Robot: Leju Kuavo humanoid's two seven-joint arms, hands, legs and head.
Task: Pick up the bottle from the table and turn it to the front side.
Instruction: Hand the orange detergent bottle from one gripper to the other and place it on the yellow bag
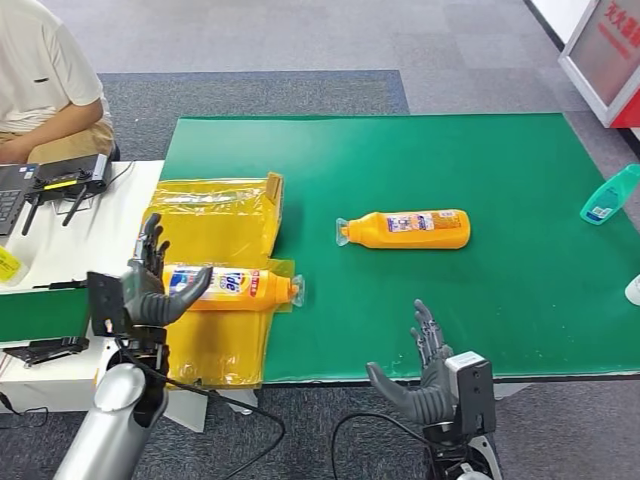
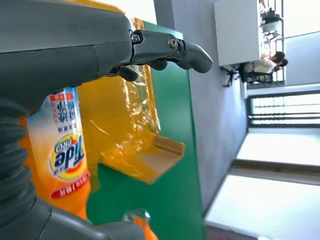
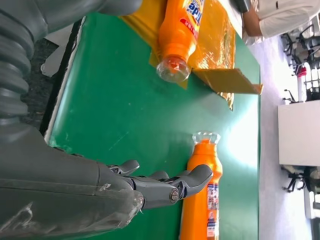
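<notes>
— Covering most of the scene, what lies there?
— A green surface (image 1: 453, 320), with a flat piece of cardboard covered in yellow tape at its left end.
— Where is the bottle?
— One orange Tide bottle (image 1: 234, 285) lies on its side on the cardboard, cap pointing right. A second orange bottle (image 1: 411, 229) lies mid-surface, well apart.
— And the robot?
— Its left robot hand (image 1: 155, 285) cups the Tide bottle's base end, fingers spread, not clamped. Its right robot hand (image 1: 423, 375) hovers open at the near edge, holding nothing.
</notes>
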